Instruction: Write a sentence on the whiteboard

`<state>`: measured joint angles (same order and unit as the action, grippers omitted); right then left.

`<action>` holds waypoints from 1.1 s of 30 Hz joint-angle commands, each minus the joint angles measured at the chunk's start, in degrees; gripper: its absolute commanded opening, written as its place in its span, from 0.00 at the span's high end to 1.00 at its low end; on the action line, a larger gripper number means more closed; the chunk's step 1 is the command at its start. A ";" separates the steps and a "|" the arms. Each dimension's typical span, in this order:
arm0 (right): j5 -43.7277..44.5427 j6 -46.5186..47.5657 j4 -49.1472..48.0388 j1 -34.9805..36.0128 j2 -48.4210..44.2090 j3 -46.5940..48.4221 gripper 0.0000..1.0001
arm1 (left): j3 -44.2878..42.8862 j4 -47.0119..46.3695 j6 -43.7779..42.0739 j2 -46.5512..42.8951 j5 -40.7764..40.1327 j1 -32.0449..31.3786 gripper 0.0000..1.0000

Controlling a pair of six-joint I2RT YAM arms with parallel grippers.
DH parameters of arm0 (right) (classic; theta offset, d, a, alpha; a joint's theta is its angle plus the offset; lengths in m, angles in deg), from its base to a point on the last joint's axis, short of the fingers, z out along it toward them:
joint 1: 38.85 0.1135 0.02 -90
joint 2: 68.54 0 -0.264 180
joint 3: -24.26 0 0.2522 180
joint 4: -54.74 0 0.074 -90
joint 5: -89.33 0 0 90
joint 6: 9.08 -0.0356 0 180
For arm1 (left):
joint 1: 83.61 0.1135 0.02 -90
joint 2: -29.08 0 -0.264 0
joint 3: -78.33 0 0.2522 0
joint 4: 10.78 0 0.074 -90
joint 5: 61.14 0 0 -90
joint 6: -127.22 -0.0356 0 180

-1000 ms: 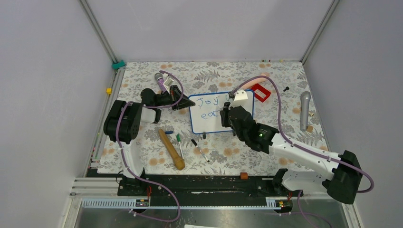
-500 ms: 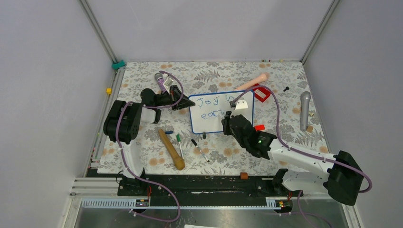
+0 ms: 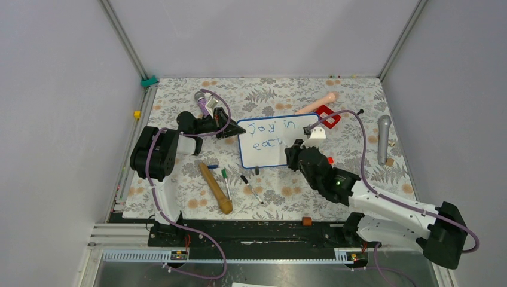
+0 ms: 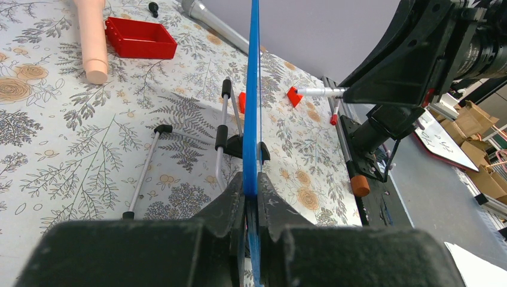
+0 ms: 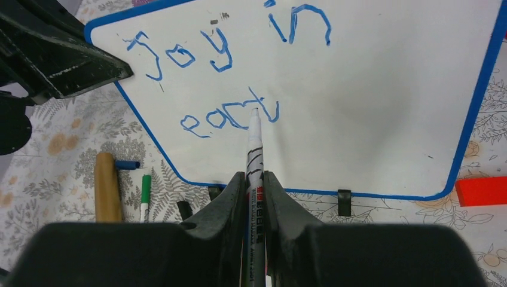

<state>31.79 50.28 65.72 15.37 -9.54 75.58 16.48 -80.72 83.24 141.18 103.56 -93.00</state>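
Note:
The whiteboard (image 3: 269, 149), glossy white with a thin blue frame and black feet, stands tilted in the middle of the table. Blue letters on it (image 5: 227, 66) read "Joy in" with "eac" and part of a letter below. My left gripper (image 3: 230, 133) is shut on the board's left edge, seen as a blue strip (image 4: 252, 95) between the jaws. My right gripper (image 5: 253, 179) is shut on a whiteboard marker (image 5: 254, 149). Its tip is clear of the board, in front of the end of the second line. In the top view the right gripper (image 3: 296, 156) sits by the board's lower right.
A wooden handle (image 3: 215, 188), a green marker (image 3: 225, 179) and a black pen (image 3: 251, 188) lie in front of the board. A red tray (image 3: 327, 116) and a pink cylinder (image 3: 317, 104) lie to the right, a microphone to the left. A small red block (image 5: 481, 190) lies near the board's corner.
My right arm has moved right and toward the near edge, uncovering "in" and the second line, and the marker has added strokes there. The left arm has not moved.

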 commanded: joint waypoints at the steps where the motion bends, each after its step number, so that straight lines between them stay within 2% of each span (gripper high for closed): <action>1: 3.63 -3.27 -0.08 0.01 -5.19 -2.06 1.00 | 2.19 -0.72 -7.42 0.49 7.52 -0.81 1.00; 5: -0.17 -0.59 -7.46 -0.06 -7.87 -6.62 1.00 | 2.20 -0.70 -7.40 0.41 7.57 -0.81 1.00; 9: -0.42 -1.22 -4.12 -0.08 -4.17 -3.43 1.00 | 2.22 -0.67 -7.40 0.42 7.63 -0.81 1.00; 15: -3.15 -0.81 -4.59 -0.08 0.37 -1.87 1.00 | 2.22 -0.69 -7.52 0.34 7.60 -0.78 1.00; 24: -2.83 1.37 -4.58 -0.08 0.50 -1.68 1.00 | 2.21 -0.69 -7.51 0.44 7.60 -0.79 1.00; 33: -1.16 5.73 -0.38 -0.07 5.29 4.76 1.00 | 2.13 -0.74 -7.43 0.55 7.64 -0.76 1.00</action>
<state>29.24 53.30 64.84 15.37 -5.67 76.67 16.72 -80.72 82.89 140.92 103.60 -93.00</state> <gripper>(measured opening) 0.189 0.059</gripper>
